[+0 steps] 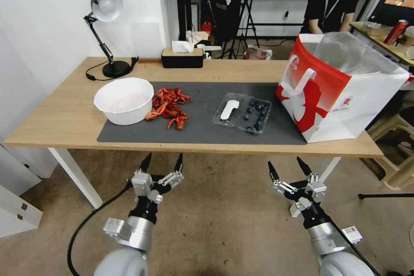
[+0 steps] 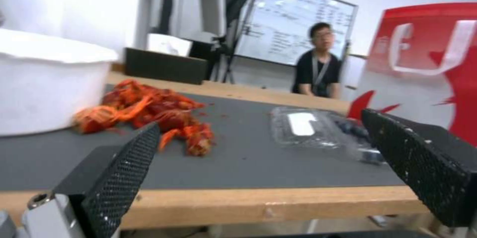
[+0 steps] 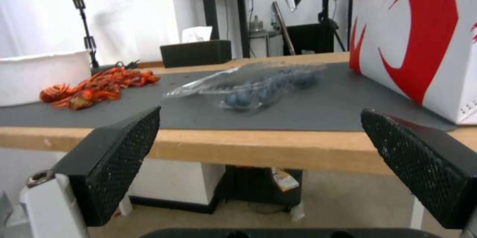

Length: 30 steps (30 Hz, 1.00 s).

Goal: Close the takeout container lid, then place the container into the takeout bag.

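The little clear box of blueberries lies on the dark mat, near the middle of the wooden table. Its lid is flipped open and lies flat beside it, with a white label on top. The big red and white bag stands just to the right of the box, at the end of the table, with its top open.

A white bowl sits on the left part of the mat. A heap of red crayfish lies next to it.

Both arms hang low in front of the table, not touching anything. The left gripper has its fingers spread apart and holds nothing. The right gripper is the same, fingers apart and empty.
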### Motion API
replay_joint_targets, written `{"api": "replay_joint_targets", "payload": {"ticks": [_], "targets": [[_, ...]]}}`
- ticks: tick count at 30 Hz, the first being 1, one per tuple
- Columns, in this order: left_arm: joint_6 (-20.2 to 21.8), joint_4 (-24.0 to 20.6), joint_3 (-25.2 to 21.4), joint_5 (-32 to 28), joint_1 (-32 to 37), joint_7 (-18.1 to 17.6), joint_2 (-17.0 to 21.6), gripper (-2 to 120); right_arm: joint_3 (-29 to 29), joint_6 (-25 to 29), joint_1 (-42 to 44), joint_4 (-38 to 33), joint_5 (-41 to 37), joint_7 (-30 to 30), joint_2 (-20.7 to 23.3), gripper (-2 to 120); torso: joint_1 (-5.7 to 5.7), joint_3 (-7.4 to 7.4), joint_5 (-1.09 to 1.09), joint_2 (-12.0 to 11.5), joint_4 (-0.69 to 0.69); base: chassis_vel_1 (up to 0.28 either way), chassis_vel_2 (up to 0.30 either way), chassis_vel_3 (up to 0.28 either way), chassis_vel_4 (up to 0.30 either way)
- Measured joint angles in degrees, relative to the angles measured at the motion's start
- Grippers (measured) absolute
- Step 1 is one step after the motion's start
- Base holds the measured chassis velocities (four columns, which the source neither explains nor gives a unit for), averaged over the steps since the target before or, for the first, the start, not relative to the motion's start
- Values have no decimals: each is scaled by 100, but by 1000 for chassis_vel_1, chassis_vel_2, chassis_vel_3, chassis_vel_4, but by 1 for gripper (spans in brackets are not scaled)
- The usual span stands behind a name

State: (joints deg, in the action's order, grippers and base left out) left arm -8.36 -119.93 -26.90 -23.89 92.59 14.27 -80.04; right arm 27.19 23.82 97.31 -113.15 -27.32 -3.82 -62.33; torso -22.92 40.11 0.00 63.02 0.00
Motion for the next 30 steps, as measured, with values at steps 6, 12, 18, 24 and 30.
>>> {"api": "replay_joint_targets", "payload": {"ticks": [6, 12, 18, 24, 30], "targets": [[-294, 289, 485, -974, -622, -538, 618, 100, 30, -3, 147, -43, 111, -6, -48, 100, 0, 0, 0, 0, 0, 0, 0, 0, 0], [15, 192, 904, -1879, -1133, -992, 978, 100, 59, -6, 166, -8, 163, -5, -81, 100, 0, 0, 1, 0, 0, 0, 0, 0, 0], [848, -2, 1532, -3246, -1871, -1895, 1075, 100, 70, -36, 168, 17, 206, 8, -119, 100, 0, 0, 1, 0, 0, 0, 0, 0, 0], [1387, -24, 1867, -4276, -2440, -2597, 948, 100, 70, -71, 167, 16, 233, 17, -143, 100, 0, 0, 1, 0, 1, 0, 0, 0, 0], [1703, 252, 2344, -5218, -3297, -3414, 576, 100, 70, -114, 173, 16, 248, 26, -173, 100, 0, 0, 2, 0, 0, 0, 0, 0, 0]]}}
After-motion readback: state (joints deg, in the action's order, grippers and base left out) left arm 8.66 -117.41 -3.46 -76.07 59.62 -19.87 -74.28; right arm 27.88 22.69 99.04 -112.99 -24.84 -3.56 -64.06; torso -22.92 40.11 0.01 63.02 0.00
